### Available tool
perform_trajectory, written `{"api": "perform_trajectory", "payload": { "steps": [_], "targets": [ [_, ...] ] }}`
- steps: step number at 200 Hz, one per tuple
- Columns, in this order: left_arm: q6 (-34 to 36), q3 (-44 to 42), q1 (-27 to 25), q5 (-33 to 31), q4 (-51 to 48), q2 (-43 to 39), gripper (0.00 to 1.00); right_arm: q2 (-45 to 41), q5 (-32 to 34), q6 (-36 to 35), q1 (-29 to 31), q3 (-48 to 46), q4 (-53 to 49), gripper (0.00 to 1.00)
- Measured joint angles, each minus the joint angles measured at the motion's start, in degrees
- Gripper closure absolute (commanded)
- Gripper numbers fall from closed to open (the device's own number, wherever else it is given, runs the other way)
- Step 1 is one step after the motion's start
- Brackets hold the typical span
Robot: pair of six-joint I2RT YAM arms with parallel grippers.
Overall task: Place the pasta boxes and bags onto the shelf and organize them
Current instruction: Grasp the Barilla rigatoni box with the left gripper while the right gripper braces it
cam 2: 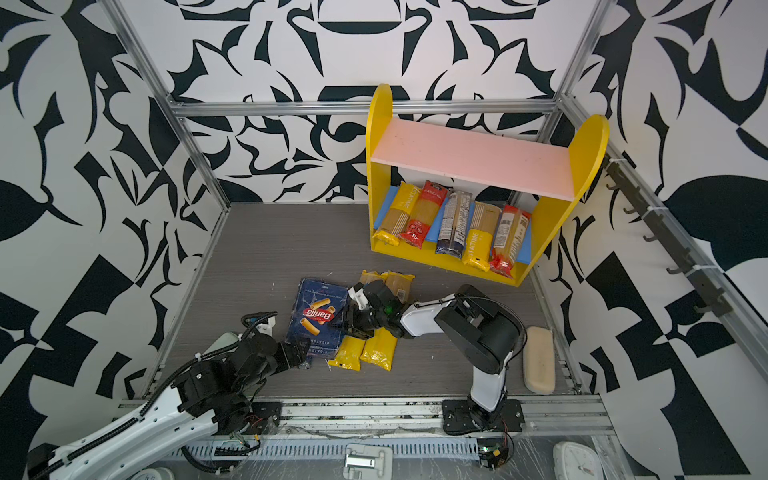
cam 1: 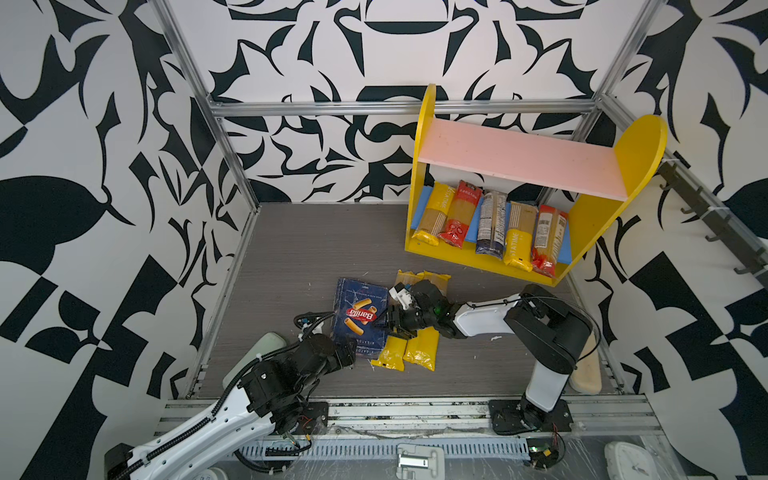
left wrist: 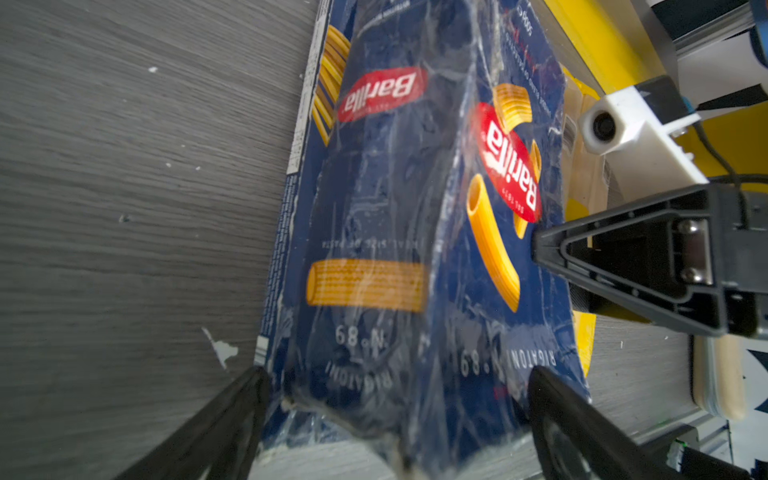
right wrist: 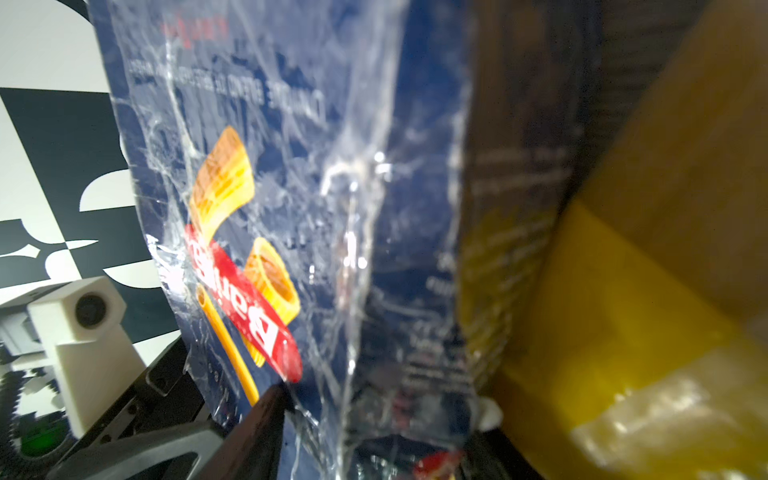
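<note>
Your left claw (cam 1: 348,356) is released, jaws spread wide, at the near end of the rigatoni box (cam 1: 357,297). In the left wrist view its fingers (left wrist: 232,415) sit one on each side of that end with the box between them. Neither finger visibly presses on it. The box lies face up on another blue pasta box, around the middle of the worktop and somewhat closer to the near edge. Its length runs from near to far.

Your right claw (cam 1: 390,323) reaches from the right side and sits at the box's right long edge, by the red logo. One finger (left wrist: 548,251) has its tip against the printed top face. The right wrist view shows the box's edge running between the jaws. You cannot tell from these views whether they pinch the box or only bracket it.

Two yellow-ended bags (cam 1: 422,353) lie side by side just right of the box, under the right claw and its wrist. The shelf (cam 1: 428,133) stands in the far right corner of the worktop. A row of five bags (cam 1: 492,220) lies on its blue lower board (cam 1: 420,208).
</note>
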Motion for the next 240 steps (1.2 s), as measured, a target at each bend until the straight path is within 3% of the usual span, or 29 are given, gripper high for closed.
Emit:
{"api": "perform_trajectory", "payload": {
  "steps": [87, 157, 175, 220, 240],
  "targets": [
    [4.9, -0.52, 6.54, 6.93, 10.49, 9.25, 0.01, 0.0, -1.49, 0.0, -1.49, -0.02, 0.02, 0.38],
    [7.15, -4.55, 9.88, 11.23, 18.53, 7.54, 0.0, 0.02, -2.73, -0.04, -2.75, -0.09, -0.04, 0.38],
    [7.56, -4.59, 10.38, 11.89, 19.21, 7.63, 0.07, 0.04, -2.91, -0.04, -2.8, -0.09, -0.07, 0.38],
    [8.68, -4.57, 11.06, 12.81, 20.92, 9.66, 0.14, 0.13, -3.13, -0.13, -3.13, -0.07, -0.31, 0.37],
    [8.92, -4.57, 11.21, 12.96, 21.62, 10.19, 0.24, 0.11, -3.1, -0.42, -3.13, 0.02, -0.72, 0.36]
  ]
}}
